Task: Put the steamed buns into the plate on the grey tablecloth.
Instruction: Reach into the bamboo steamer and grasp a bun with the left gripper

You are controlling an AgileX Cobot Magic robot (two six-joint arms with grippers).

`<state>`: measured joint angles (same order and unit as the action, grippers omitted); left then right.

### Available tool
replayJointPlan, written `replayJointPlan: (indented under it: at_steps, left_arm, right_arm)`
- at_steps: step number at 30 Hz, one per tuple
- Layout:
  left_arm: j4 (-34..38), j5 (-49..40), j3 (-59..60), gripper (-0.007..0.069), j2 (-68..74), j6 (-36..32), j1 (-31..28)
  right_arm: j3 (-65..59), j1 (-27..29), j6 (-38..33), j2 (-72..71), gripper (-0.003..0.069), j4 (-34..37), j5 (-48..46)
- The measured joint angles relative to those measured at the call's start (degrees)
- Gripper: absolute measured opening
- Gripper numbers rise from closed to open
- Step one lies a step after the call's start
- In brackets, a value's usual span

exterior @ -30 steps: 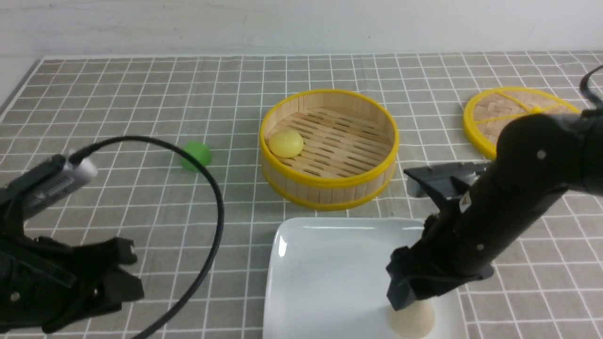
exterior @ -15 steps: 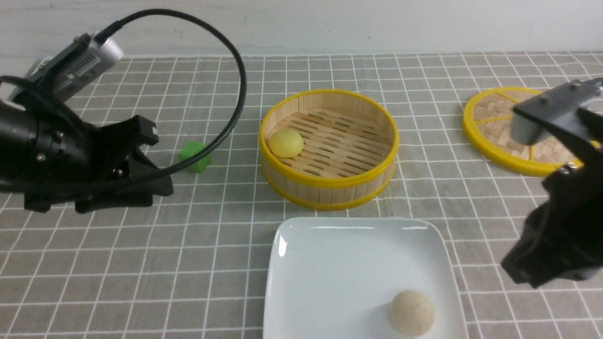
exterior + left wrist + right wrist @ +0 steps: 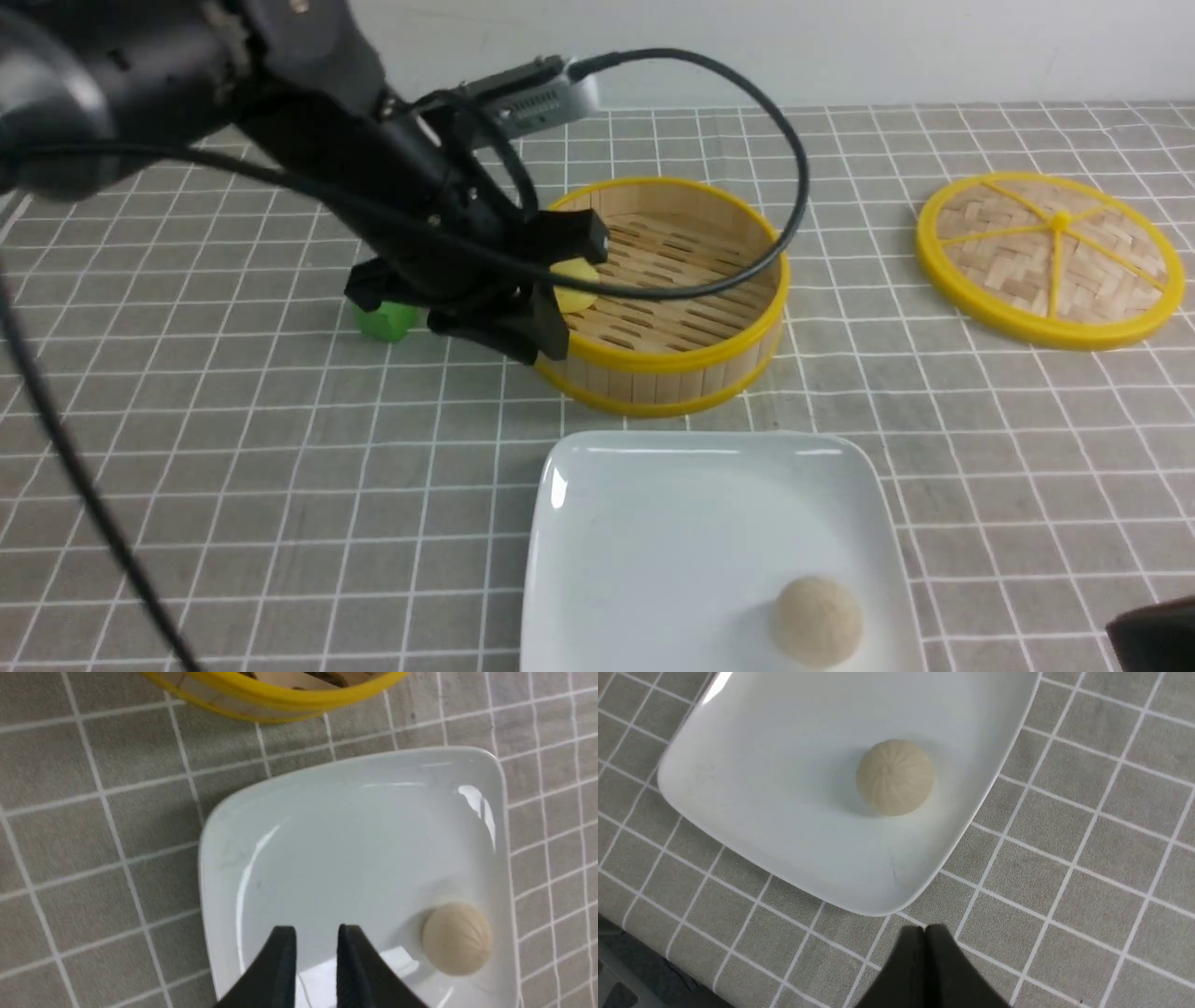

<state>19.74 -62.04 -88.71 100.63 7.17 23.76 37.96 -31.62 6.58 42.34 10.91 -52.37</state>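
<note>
The cream-beige steamed bun [image 3: 815,621] lies in the white square plate [image 3: 653,467] on the grey tablecloth [image 3: 233,448], near the plate's front right corner. The pale yellow bun [image 3: 581,277] sits inside the bamboo basket [image 3: 709,373] at its left wall, half hidden by my left gripper [image 3: 569,297]. That gripper hangs over the basket's left rim, its fingers a narrow gap apart with nothing between them in the left wrist view [image 3: 316,933]. My right gripper [image 3: 924,933] is shut and empty over the cloth beside the plate's corner [image 3: 878,905]. The cream-beige bun [image 3: 895,777] lies beyond it.
A green cube [image 3: 385,320] sits on the cloth left of the basket, partly behind my left arm. The woven round lid [image 3: 1050,257] lies flat at the back right. The left arm's cable [image 3: 747,140] loops over the basket. Only a dark corner of the right arm [image 3: 1153,635] shows at the front right.
My left arm has risen from the front left and swung right to the basket's left rim. My right arm has left the cream-beige bun in the plate and pulled back to the front right.
</note>
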Motion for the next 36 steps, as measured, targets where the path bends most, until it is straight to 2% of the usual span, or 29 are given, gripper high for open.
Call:
replayJointPlan:
  at_steps: [5, 10, 15, 20, 25, 36]
  left_arm:
    - [-6.3, -4.1, -15.4, 0.0011, 10.0, 2.4, 0.1]
    - [-6.8, -4.5, -26.2, 0.0006, 19.2, 3.6, 0.1]
    - [-8.4, -5.4, -32.8, 0.0080, 25.6, 3.9, 0.1]
    - [-10.3, -1.2, -35.5, 0.0268, 29.8, 4.0, 0.1]
    - [-14.7, 2.1, -35.6, 0.0361, 31.1, 3.9, 0.1]
    - [-15.9, 3.6, -35.7, 0.0377, 33.6, 3.9, 0.1]
  right_arm:
    - [-1.4, 0.0, 1.1, -0.7, -0.0005, -0.3, 0.3]
    - [-1.4, 0.0, 1.1, -0.7, 0.0000, -0.2, 2.2]
    - [-1.4, 0.0, 1.1, -0.7, 0.0003, -0.2, 4.8]
    - [-1.4, 0.0, 1.1, -0.7, 0.0008, -0.1, 6.6]
    - [-1.4, 0.0, 1.1, -0.7, 0.0012, 0.3, 6.6]
    - [-1.4, 0.0, 1.7, -0.7, 0.0014, 0.6, 6.6]
